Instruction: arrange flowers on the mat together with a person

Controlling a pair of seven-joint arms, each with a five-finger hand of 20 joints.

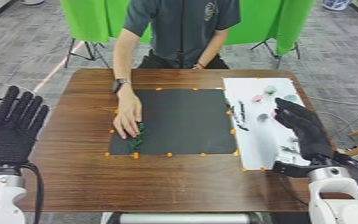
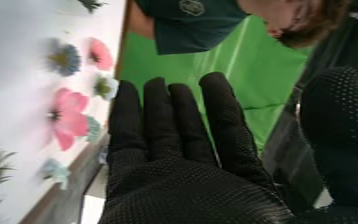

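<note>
We see the right hand (image 1: 307, 131) over the white sheet (image 1: 257, 142) on the table (image 1: 180, 187), its fingers (image 2: 218, 100) straight and the thumb spread apart. A pink flower (image 2: 69, 119) and a blue flower (image 2: 65, 60) lie on the sheet, near the fingers, on the side away from the thumb; the fingers grip neither. At left, we note the left hand (image 1: 7, 142), open, its fingers straight. The person's hand (image 1: 127, 118) touches a green sprig (image 1: 137, 144) near the left edge of the black mat (image 1: 180, 122).
</note>
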